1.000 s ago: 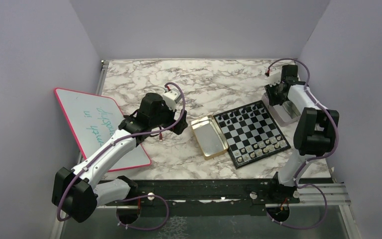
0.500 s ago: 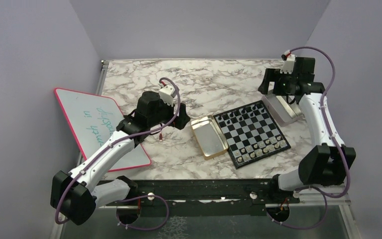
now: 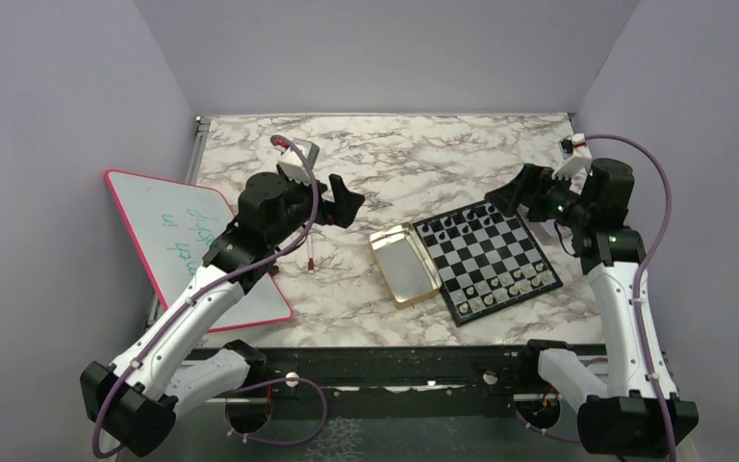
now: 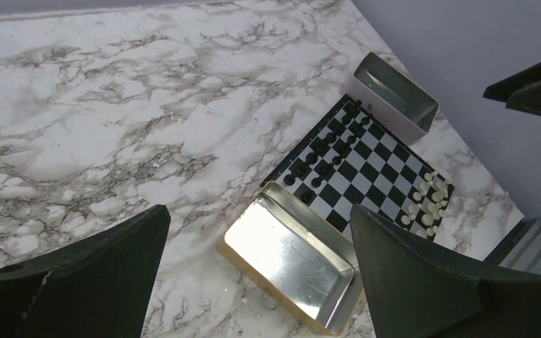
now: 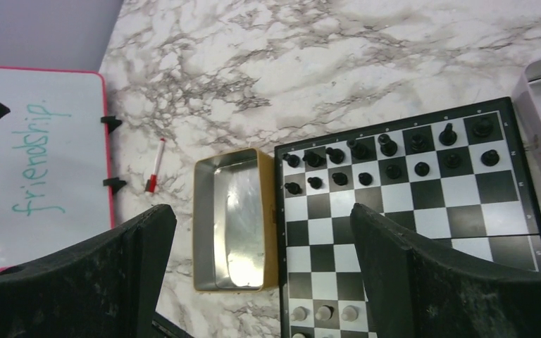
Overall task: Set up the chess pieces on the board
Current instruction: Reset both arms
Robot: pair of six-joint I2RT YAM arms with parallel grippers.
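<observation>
Top cam: one board (image 3: 486, 258) sits right of centre on the marble surface (image 3: 394, 154). One gold tin (image 3: 404, 265) lies right against its left edge. The pieces (image 3: 506, 281) are too tiny to count from here, dark along the far side and pale along the near side. One whiteboard (image 3: 188, 241) is over on the left, with one red marker (image 3: 311, 252) just beside it. My left pincer (image 3: 344, 200) hangs above the surface left of the tin, jaws spread wide, released. My right pincer (image 3: 505, 197) hovers by the board's far right corner, also spread wide and gripping nothing.

Left wrist cam: the two fingers (image 4: 77, 282) frame the tin and board from up high. One grey tray (image 4: 391, 95) sits just beside the board's far corner. The pale cluster is a blur to me, so I can't count it.

Right wrist cam: much better look. I count sixteen black pieces (image 5: 365, 179), in two rows of eight along one end of the board. Four pale pieces (image 5: 322, 312) show at the bottom edge; the rest are hidden behind my finger.
</observation>
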